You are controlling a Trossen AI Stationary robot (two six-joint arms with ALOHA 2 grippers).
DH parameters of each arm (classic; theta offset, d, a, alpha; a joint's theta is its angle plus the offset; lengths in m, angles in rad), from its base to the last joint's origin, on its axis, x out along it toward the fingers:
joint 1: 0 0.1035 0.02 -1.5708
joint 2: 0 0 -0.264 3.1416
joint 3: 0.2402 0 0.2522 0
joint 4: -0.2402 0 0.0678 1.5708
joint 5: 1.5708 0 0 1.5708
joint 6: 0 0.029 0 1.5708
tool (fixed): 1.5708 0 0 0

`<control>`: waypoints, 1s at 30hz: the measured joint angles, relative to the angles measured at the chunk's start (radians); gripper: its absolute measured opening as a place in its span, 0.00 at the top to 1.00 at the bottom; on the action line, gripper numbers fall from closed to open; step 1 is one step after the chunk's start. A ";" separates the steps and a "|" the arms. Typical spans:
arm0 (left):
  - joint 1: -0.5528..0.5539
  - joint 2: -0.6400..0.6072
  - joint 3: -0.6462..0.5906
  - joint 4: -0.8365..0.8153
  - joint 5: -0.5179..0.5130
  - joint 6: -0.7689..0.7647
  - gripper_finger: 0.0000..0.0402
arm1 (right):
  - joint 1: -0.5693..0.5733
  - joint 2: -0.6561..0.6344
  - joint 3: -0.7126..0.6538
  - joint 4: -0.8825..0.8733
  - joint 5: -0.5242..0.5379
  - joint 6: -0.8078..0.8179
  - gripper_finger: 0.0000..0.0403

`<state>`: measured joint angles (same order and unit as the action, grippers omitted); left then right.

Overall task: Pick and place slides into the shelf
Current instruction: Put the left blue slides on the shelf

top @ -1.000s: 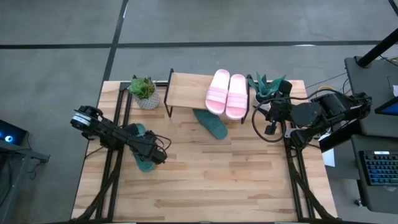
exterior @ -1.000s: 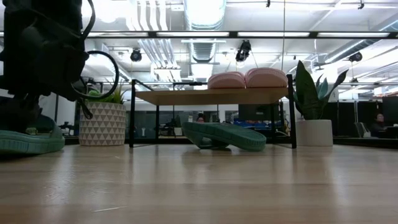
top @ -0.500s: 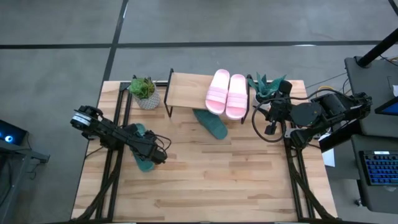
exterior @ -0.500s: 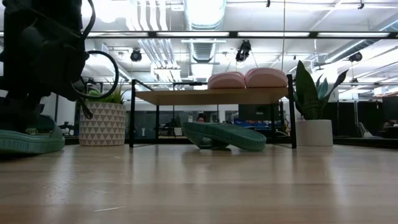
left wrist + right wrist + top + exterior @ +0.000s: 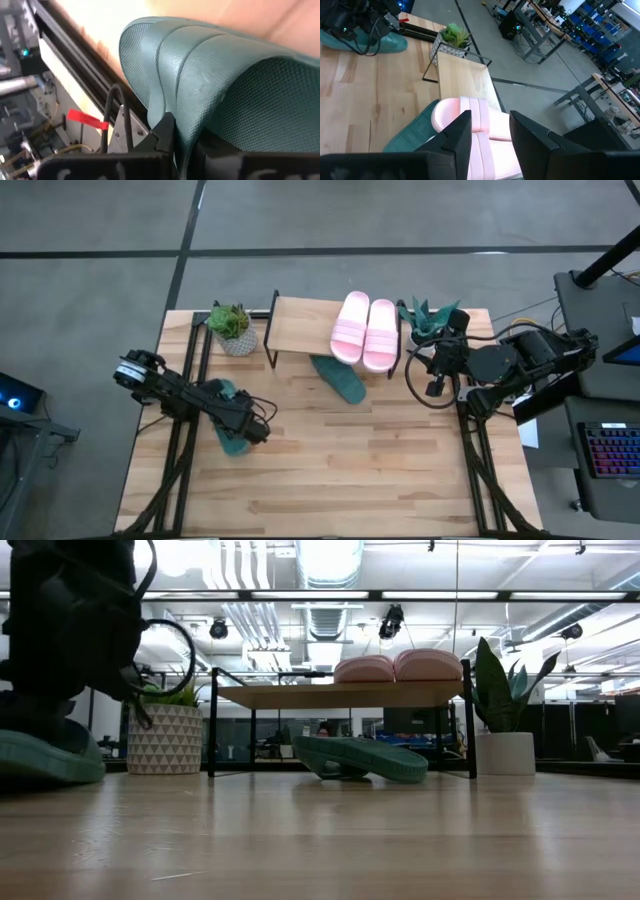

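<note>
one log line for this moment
left pincer: shut on green slide | right pincer: open, idle by shelf | pink slides: on shelf

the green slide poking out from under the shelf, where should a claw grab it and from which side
Probably by the end of the green slide that pokes out onto the table, coming from the open table side. Its other end lies under the shelf, whose plank blocks a top-down reach there. The slide lies upside down, its sole tilted up on its strap, so pinching across its width looks workable. The right claw waits nearest.

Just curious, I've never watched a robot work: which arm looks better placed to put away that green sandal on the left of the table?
The left. Its hand is already clamped on that green slide, while the right hand waits open beside the shelf.
</note>
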<state>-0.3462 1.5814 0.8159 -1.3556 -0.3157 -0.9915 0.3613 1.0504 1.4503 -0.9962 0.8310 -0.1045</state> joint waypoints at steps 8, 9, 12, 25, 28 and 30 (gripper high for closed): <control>0.000 0.000 0.118 0.003 -0.043 0.125 1.00 | 0.000 0.000 0.000 0.000 0.000 0.000 0.70; 0.000 0.000 0.138 0.004 -0.061 0.138 1.00 | 0.000 0.000 0.000 0.000 0.000 0.000 0.70; -0.001 0.000 0.193 0.007 -0.111 0.179 1.00 | 0.000 0.000 0.000 0.000 0.000 0.000 0.70; -0.001 0.000 0.362 0.005 -0.212 0.276 1.00 | 0.000 0.000 0.000 0.000 0.000 0.000 0.71; -0.003 0.000 0.379 0.011 -0.266 0.276 1.00 | 0.000 0.000 0.000 0.000 0.000 0.000 0.71; -0.003 0.000 0.384 0.014 -0.302 0.288 1.00 | 0.000 0.000 0.000 0.000 0.000 -0.001 0.70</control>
<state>-0.3492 1.5814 1.2000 -1.3418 -0.6173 -0.7031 0.3614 1.0504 1.4502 -0.9958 0.8310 -0.1051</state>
